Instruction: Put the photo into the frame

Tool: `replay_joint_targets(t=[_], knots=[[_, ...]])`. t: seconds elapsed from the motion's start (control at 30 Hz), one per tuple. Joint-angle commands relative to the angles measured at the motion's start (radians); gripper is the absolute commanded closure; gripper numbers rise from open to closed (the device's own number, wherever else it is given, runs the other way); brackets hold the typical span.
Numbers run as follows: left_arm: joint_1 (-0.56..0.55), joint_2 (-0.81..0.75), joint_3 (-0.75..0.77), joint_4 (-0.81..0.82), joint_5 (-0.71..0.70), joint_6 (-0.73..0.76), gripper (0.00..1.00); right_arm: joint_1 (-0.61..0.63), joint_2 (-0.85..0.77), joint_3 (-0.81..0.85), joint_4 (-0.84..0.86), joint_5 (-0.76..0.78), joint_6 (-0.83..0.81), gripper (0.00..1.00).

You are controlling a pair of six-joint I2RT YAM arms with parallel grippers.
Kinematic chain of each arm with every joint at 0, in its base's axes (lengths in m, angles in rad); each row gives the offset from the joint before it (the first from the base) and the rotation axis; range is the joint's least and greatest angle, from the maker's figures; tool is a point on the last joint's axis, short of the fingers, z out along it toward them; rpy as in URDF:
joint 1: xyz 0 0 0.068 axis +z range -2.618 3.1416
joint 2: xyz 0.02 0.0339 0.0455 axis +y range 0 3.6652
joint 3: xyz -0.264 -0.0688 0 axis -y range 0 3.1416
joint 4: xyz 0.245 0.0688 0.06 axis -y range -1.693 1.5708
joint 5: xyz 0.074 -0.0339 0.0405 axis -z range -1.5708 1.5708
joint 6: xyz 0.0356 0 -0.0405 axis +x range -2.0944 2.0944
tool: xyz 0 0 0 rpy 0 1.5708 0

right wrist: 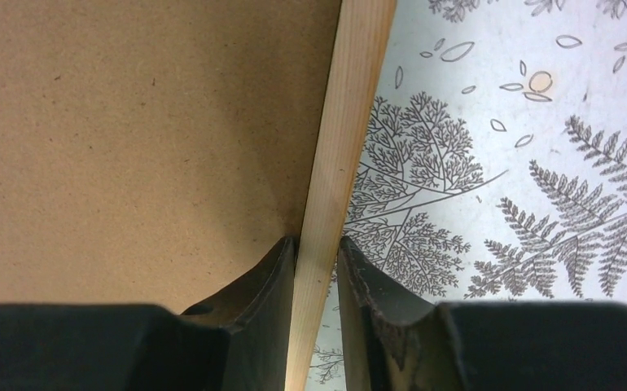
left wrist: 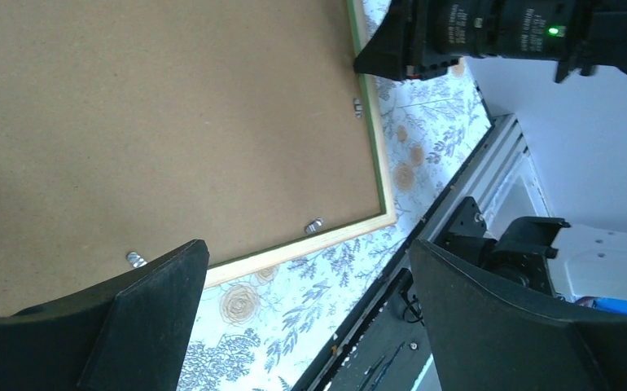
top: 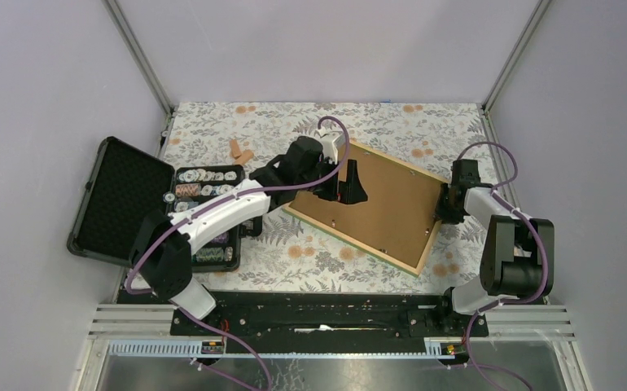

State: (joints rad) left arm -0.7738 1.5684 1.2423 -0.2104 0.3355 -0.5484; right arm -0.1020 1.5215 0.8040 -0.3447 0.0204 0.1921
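The thin rectangular light-wood picture frame (top: pixel 430 234) lay back-up and askew on the floral-print tablecloth (top: pixel 310 259), with a plain brown backing board (top: pixel 388 213) filling it. The right gripper (right wrist: pixel 317 246) pinched the frame's right-hand rail, one black finger on the board side and one outside. The left gripper (left wrist: pixel 302 254) hovered over the board's far-left part, spread wide and holding nothing. An open black case of poker chips (top: pixel 127 199) sat at the left.
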Motion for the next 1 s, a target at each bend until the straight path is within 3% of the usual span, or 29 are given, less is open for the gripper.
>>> replay_joint_targets(t=[0.0,0.2,0.33,0.47,0.67,0.73,0.87,0.97], knots=[[0.071,0.043,0.048,0.002,-0.003,0.021,0.01,0.024,0.017,0.001,0.026,-0.093,-0.107,0.7],[0.287,0.153,0.063,-0.007,0.029,-0.006,0.01,0.085,0.069,0.031,0.001,-0.11,-0.128,0.71],[0.413,0.271,0.094,-0.029,0.017,0.0,0.01,0.085,0.076,0.026,0.0,-0.105,-0.086,0.63],[0.424,0.383,0.173,-0.111,-0.104,0.077,0.01,0.085,0.109,0.043,-0.019,-0.106,-0.021,0.52],[0.423,0.488,0.166,-0.112,-0.048,0.038,0.01,0.084,0.103,0.046,-0.014,-0.139,0.062,0.43],[0.423,0.472,0.123,-0.082,0.018,-0.006,0.01,0.085,0.104,0.057,-0.022,-0.173,0.087,0.35],[0.423,0.371,-0.017,-0.014,0.114,-0.12,0.01,0.085,0.161,0.109,-0.064,-0.302,0.091,0.3],[0.427,0.282,-0.096,0.028,0.202,-0.166,0.01,0.084,0.173,0.128,-0.082,-0.266,0.133,0.25]])
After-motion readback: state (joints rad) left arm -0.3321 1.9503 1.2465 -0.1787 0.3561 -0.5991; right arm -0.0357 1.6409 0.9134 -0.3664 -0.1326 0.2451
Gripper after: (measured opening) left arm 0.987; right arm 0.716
